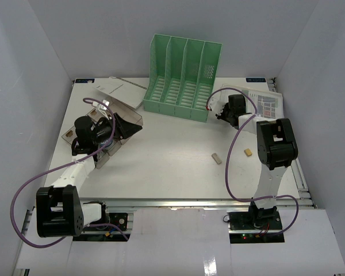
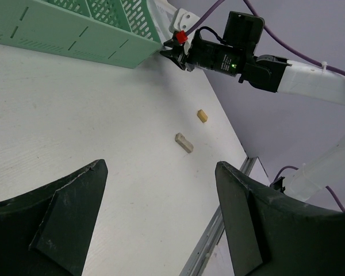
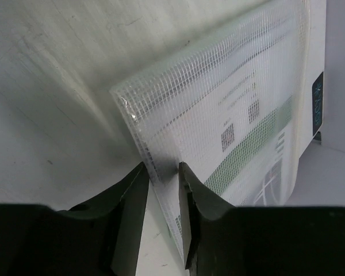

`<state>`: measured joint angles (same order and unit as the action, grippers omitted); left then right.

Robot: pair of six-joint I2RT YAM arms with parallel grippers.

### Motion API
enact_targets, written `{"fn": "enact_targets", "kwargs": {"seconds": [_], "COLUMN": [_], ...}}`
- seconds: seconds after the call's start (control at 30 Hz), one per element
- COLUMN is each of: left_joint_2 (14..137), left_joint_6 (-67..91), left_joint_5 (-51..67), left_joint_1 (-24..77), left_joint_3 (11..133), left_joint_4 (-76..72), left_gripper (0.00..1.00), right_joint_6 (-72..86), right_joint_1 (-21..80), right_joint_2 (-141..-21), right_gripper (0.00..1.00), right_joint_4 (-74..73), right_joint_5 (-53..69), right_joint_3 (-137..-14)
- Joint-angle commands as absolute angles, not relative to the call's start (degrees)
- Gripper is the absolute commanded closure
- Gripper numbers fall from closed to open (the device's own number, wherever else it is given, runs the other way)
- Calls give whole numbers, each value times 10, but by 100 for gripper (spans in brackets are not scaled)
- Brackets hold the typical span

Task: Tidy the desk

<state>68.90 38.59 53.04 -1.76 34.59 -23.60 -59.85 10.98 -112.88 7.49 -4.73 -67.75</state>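
Broadly, the bench [image 1: 161,172] spreads white under both arms, its metal rail [image 1: 184,202] along the edge behind the hands. The right hand [image 3: 161,169] is closing on the near edge of a mesh pouch [image 3: 236,115], which lies close to the bench's right edge. The left hand [image 2: 161,172] is spread wide with nothing between its fingers. Ahead of it is open bench with a pale block [image 2: 184,142] and a tan block [image 2: 202,116], apart from each other. Further ahead and to its left stands the green file rack [image 2: 75,29].
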Motion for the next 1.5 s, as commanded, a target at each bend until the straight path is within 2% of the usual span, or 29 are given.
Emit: {"fn": "enact_targets", "kwargs": {"seconds": [0.0, 0.13, 0.2, 0.67, 1.2, 1.47], "left_joint_2": [680, 689, 695, 701, 709, 710], "left_joint_6": [389, 405, 415, 410, 407, 407], "left_joint_5": [547, 551, 557, 565, 565, 565], "left_joint_1": [-17, -17, -16, -10, -10, -10], "left_joint_3": [345, 342, 342, 346, 348, 348], "left_joint_4": [-259, -274, -282, -276, -274, -274], "left_gripper": [14, 14, 14, 14, 14, 14], "right_joint_6": [-584, -558, -546, -496, -504, -509], "right_joint_1": [107, 99, 93, 41, 30, 28], "right_joint_2": [-1119, -1096, -1090, -1150, -1221, -1231], "right_gripper": [74, 89, 92, 92, 92, 89], "right_joint_4": [97, 98, 99, 96, 91, 12], "right_joint_5": [-43, -30, -27, -39, -23, 33], "right_joint_3": [-678, -677, -682, -806, -799, -803]}}
